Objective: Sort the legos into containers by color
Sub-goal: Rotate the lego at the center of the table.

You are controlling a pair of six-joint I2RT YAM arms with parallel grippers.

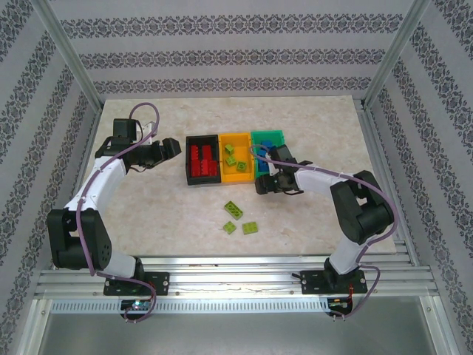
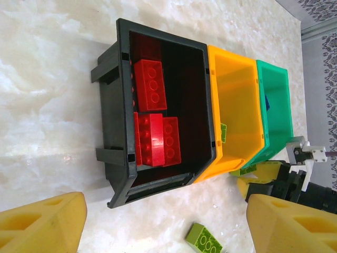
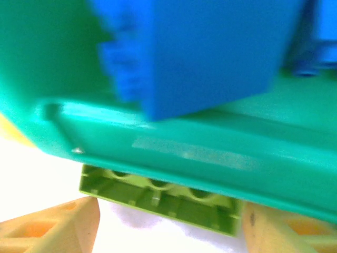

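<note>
On the table [image 1: 162, 214], seen from above: black bin [image 1: 187, 159] w/ reds, orange-yellow bin [image 1: 238, 175] w/ a few limes, green bin [image 1: 270, 135] w/ blues, all in a row. Three loose lime legos [image 1: 234, 208] lie nearer the arms. Right pincer [image 1: 264, 183] is low at the green bin's near wall. Left pincer [image 1: 175, 146] hovers beside the black bin.

Left wrist: its fingers spread wide, nothing btw them. Reds are packed in the black bin, and one lime [image 2: 204, 241] lies on the table just ahead.

Right wrist: fingers [image 3: 52, 227] apart. A lime brick [image 3: 158, 203] lies tight against the green bin's wall, just past the tips. No clamp on it; contact can't be told. A blue brick [image 3: 210, 52] sits inside, above.

Risks, imo: closing here may nip or shove the bin wall, since brick & wall touch. A shallow hold could let the brick slip. The nearest bin is the wrong one, as lime belongs in the orange-yellow. Both arms going for the loose limes could clash.
</note>
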